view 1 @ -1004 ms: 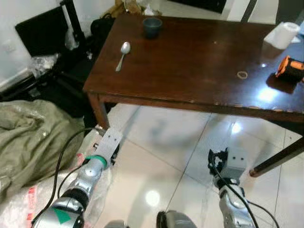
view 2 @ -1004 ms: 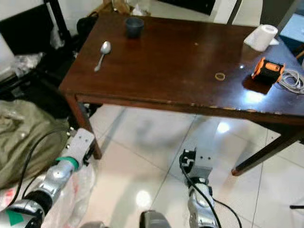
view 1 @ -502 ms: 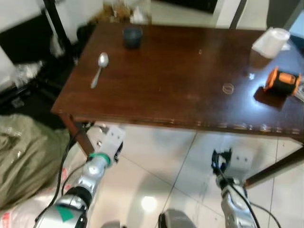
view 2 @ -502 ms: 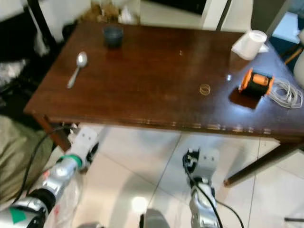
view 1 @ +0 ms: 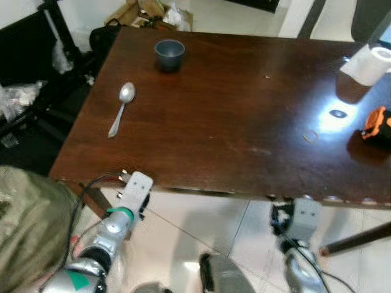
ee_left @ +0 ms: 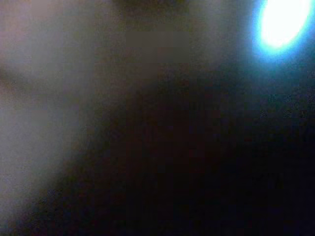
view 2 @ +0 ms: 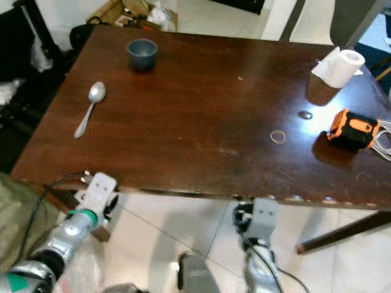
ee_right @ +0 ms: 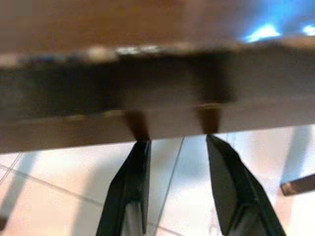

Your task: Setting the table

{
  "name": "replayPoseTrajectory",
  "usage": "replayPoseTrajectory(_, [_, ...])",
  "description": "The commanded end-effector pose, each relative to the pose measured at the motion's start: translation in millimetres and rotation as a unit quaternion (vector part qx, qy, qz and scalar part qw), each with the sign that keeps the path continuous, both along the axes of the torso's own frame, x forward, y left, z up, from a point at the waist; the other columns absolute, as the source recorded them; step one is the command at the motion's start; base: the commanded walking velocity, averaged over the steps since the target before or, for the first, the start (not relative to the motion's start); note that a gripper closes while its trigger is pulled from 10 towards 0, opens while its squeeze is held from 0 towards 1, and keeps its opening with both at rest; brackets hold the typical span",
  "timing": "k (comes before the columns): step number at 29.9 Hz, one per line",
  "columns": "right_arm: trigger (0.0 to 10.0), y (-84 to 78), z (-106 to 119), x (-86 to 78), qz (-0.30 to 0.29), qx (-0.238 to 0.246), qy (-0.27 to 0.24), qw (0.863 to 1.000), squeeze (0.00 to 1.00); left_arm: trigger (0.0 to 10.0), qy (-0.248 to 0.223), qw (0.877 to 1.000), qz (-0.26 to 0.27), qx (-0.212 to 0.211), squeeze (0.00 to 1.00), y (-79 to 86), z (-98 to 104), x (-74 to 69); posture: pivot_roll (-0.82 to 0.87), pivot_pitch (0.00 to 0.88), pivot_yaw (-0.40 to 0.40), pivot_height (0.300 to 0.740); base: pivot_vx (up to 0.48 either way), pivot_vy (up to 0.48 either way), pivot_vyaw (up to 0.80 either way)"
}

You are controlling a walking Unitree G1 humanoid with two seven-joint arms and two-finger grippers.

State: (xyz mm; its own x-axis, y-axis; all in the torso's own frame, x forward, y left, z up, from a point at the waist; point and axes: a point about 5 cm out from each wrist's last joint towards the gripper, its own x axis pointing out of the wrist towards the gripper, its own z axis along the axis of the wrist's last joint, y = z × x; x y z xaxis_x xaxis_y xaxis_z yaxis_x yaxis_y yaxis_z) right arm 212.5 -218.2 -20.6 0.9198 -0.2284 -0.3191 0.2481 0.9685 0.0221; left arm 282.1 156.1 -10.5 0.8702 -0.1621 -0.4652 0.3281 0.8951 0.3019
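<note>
Spoon (view 1: 121, 104) lay on the dark wooden table (view 1: 244, 122) near its left edge, just before a blue cup (view 1: 169, 54). Right gripper (ee_right: 174, 150) hung under the table's edge, fingers parted and empty. Left gripper's fingers couldn't be made out; its wrist view was a dark blur.

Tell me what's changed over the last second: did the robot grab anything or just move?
Nothing was grabbed or let go. The robot walked closer to the table; both arms now sit right at its near edge, the right gripper open just in front of that edge, the left gripper low by the corner. The spoon, cup, paper roll and orange tape measure lie where they were.
</note>
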Motion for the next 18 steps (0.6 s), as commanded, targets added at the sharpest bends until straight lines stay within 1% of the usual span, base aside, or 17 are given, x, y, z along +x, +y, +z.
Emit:
replayPoseTrajectory(1, [10.0, 8.8, 24, 22.7, 0.024, -0.010, -0.068, 0.997, 0.00, 10.0, -0.063, 0.998, -0.020, -0.001, 0.00, -4.7, 22, 17.8, -0.04, 0.000, 0.038, 0.740, 0.000, 0.000, 0.00])
replayPoseTrajectory(2, [10.0, 9.1, 29, 24.3, 0.028, -0.019, -0.079, 0.996, 0.00, 10.0, -0.081, 0.996, -0.032, -0.001, 0.00, -6.7, 27, 19.3, -0.04, 0.000, 0.040, 0.740, 0.000, 0.000, 0.00])
replayPoseTrajectory(3, [10.0, 10.7, 43, 28.5, 0.042, -0.045, -0.110, 0.992, 0.00, 10.0, -0.119, 0.992, -0.049, -0.008, 0.00, -8.8, 38, 22.9, -0.04, 0.000, 0.041, 0.740, 0.000, 0.000, 0.00])
replayPoseTrajectory(4, [10.0, 10.7, 43, 28.5, 0.042, -0.045, -0.110, 0.992, 0.00, 10.0, -0.119, 0.992, -0.049, -0.008, 0.00, -8.8, 38, 22.9, -0.04, 0.000, 0.041, 0.740, 0.000, 0.000, 0.00])
replayPoseTrajectory(6, [10.0, 13.6, 59, 32.4, 0.054, -0.058, -0.145, 0.986, 0.00, 10.0, -0.140, 0.988, -0.056, -0.021, 0.00, -9.2, 46, 25.4, -0.04, 0.000, 0.041, 0.740, 0.000, 0.000, 0.00])
replayPoseTrajectory(7, [10.0, 13.6, 59, 32.4, 0.054, -0.058, -0.145, 0.986, 0.00, 10.0, -0.140, 0.988, -0.056, -0.021, 0.00, -9.2, 46, 25.4, -0.04, 0.000, 0.041, 0.740, 0.000, 0.000, 0.00])
replayPoseTrajectory(9, [10.0, 14.1, 67, 34.0, 0.048, -0.049, -0.161, 0.984, 0.00, 10.0, -0.146, 0.987, -0.063, -0.024, 0.00, -9.1, 48, 25.4, -0.04, 0.000, 0.040, 0.740, 0.000, 0.000, 0.00])
replayPoseTrajectory(10, [10.0, 14.3, 69, 34.3, 0.047, -0.046, -0.165, 0.984, 0.00, 10.0, -0.141, 0.988, -0.065, -0.020, 0.00, -6.7, 46, 23.4, -0.03, 0.001, 0.040, 0.740, 0.000, 0.000, 0.00])
replayPoseTrajectory(14, [10.0, 13.1, 64, 32.8, 0.041, -0.043, -0.153, 0.986, 0.00, 10.0, -0.124, 0.990, -0.066, -0.007, 0.00, -1.7, 38, 18.2, -0.03, 0.000, 0.038, 0.740, 0.000, 0.000, 0.00])
replayPoseTrajectory(16, [10.0, 12.3, 58, 30.4, 0.036, -0.036, -0.141, 0.989, 0.00, 10.0, -0.116, 0.991, -0.065, -0.002, 0.00, -0.3, 35, 16.1, -0.03, 0.000, 0.037, 0.740, 0.000, 0.000, 0.00])
replayPoseTrajectory(18, [10.0, 11.9, 47, 23.9, 0.035, -0.034, -0.116, 0.992, 0.00, 10.0, -0.104, 0.992, -0.066, 0.005, 0.00, 1.5, 29, 12.4, -0.03, 0.000, 0.038, 0.740, 0.000, 0.000, 0.00])
